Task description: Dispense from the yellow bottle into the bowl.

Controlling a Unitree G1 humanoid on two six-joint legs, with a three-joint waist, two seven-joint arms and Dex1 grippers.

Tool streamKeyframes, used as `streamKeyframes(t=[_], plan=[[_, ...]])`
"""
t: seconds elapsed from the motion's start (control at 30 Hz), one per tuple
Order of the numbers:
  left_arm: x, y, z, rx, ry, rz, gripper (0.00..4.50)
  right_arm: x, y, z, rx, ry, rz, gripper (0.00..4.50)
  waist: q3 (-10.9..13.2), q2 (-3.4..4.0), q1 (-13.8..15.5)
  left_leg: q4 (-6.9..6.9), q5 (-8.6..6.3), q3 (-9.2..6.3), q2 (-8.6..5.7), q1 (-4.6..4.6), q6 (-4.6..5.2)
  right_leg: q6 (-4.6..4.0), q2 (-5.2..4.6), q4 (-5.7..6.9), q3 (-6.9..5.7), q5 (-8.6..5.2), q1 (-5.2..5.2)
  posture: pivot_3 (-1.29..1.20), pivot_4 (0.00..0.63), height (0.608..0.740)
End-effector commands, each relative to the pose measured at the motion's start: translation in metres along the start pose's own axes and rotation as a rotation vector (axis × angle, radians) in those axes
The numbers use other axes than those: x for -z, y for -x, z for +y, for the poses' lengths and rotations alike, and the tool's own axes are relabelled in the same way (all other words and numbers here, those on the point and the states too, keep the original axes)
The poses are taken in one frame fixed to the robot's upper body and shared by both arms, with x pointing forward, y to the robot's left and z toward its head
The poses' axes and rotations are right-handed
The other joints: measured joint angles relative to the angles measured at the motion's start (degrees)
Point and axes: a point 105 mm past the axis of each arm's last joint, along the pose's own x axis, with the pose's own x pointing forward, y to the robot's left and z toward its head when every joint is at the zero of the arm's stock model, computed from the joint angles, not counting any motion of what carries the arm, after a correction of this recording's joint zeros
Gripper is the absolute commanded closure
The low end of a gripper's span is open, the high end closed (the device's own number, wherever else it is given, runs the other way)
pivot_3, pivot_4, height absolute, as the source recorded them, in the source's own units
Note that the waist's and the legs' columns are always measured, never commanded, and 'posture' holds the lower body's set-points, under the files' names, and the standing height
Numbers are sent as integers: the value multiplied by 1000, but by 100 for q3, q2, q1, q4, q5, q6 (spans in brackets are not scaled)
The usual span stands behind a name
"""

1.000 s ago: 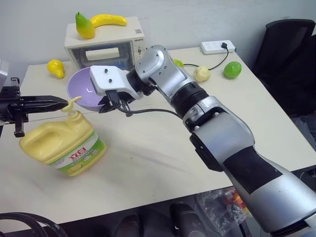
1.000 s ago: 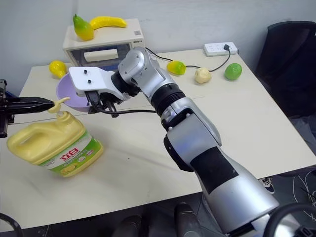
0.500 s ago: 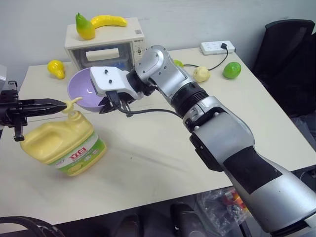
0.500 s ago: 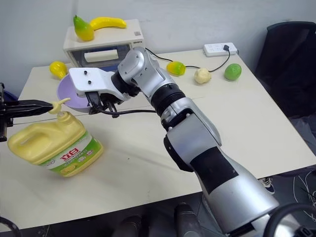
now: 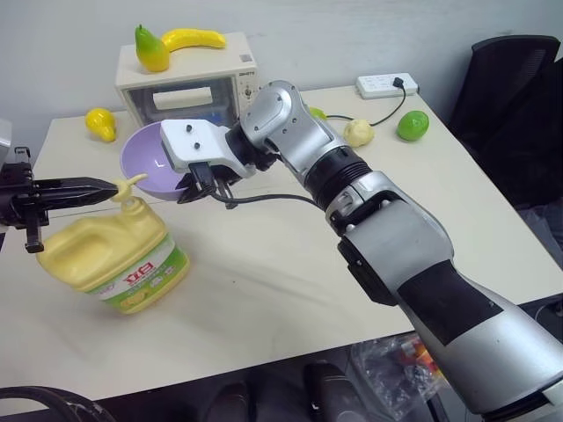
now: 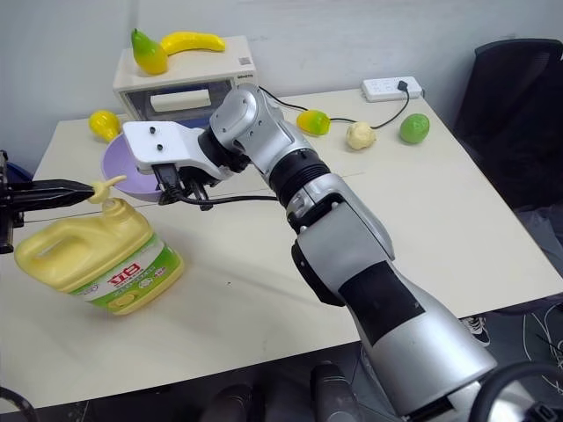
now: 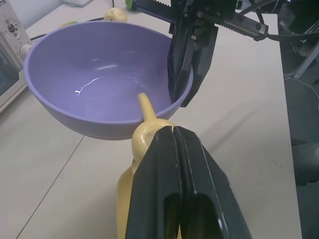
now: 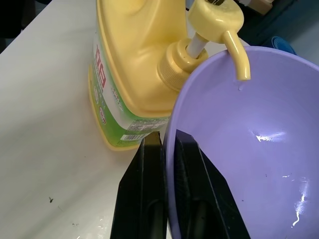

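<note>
Left gripper [image 5: 106, 186] at the table's left edge, fingers pressed together with nothing between them, tips lying on the bottle's pump head. Bottle [image 5: 114, 255] stands upright on the table [image 5: 290, 264] near the front left, spout aimed over the bowl's rim. Bowl [image 5: 151, 160] is held tilted above the table just behind and right of the pump, its opening facing the spout; a few wet streaks show inside it. Right gripper [image 5: 199, 182] pinches the bowl's near rim, one finger inside and one outside the wall. Behind sits a toaster oven [image 5: 189, 83] with a pear and banana on top; further right, small fruits and a power strip [image 5: 387, 83]
</note>
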Motion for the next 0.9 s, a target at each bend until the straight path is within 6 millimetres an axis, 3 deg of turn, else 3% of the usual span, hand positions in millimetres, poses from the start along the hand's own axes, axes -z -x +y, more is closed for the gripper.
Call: streamKeyframes(t=[0.03, 0.9], plan=[[34, -6, 0, 11, 134, 114, 4479, -19, 0, -5, 8, 61, -35, 4500, 0, 0, 0, 0, 0, 0, 0, 0, 0, 0, 0, 0, 0, 0, 0, 0, 150, 740], [66, -10, -2, 7, 254, 203, 4479, -11, -3, -1, -2, 59, -16, 4500, -30, 48, 12, -12, 1, 3, 0, 20, -1, -2, -2, 1, 3, -1, 10, 0, 150, 740]])
